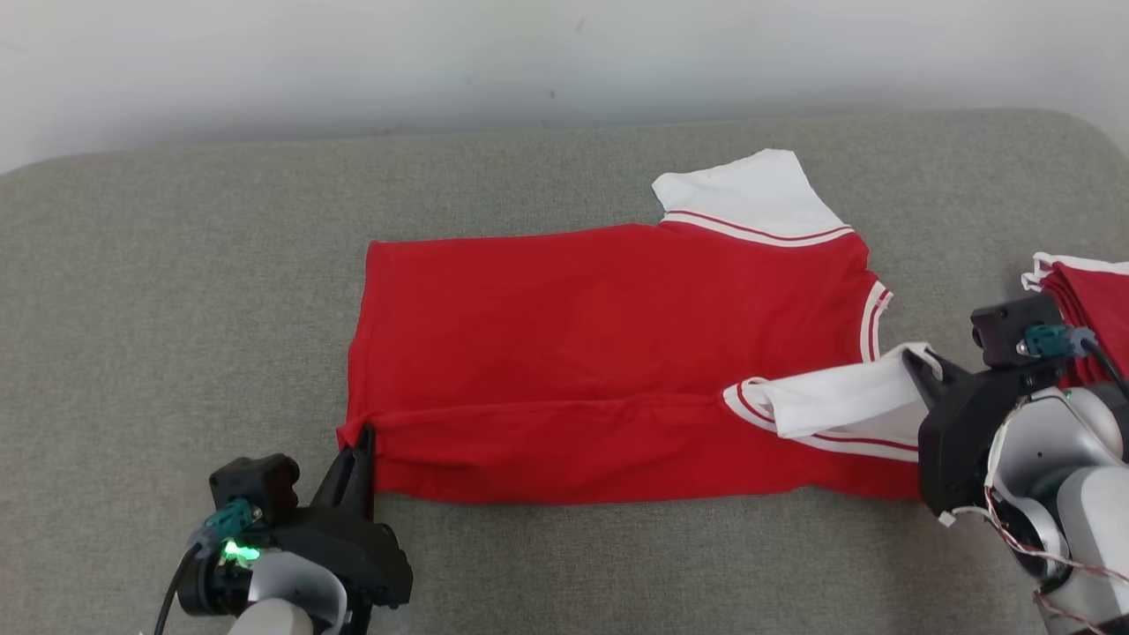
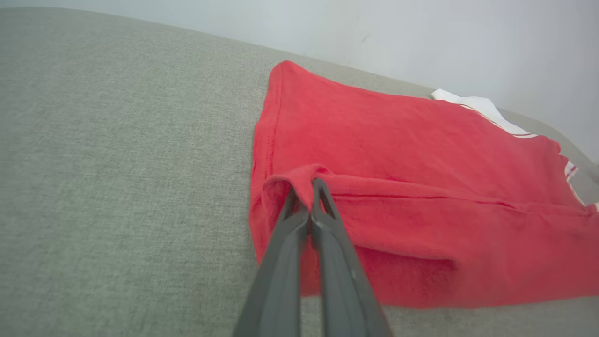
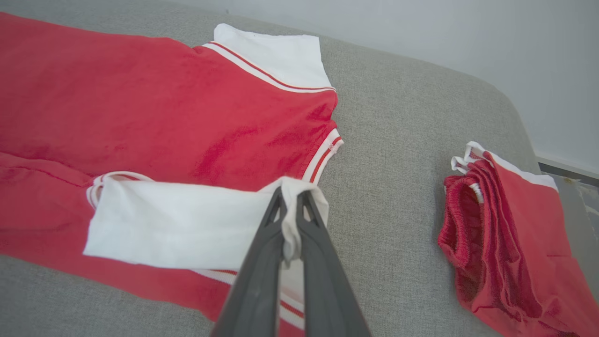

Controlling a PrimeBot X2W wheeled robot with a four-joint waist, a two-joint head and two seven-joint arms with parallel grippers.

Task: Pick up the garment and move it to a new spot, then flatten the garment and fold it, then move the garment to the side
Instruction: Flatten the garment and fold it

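Note:
The garment (image 1: 600, 317) is a red shirt with white, red-striped sleeves, lying sideways on the grey cushion (image 1: 176, 291). Its near long edge is folded over onto the body. My left gripper (image 1: 357, 441) is shut on the red hem corner (image 2: 306, 180) at the shirt's left end. At the right end, my right gripper (image 1: 917, 362) is shut on the tip of the near white sleeve (image 3: 187, 224), which lies folded inward over the red cloth. The far white sleeve (image 1: 750, 198) lies flat at the back.
A second red garment (image 3: 505, 252) with white trim lies bunched at the cushion's right end, beside my right arm. A pale wall (image 1: 529, 53) runs behind the cushion. Bare grey fabric stretches to the left and in front of the shirt.

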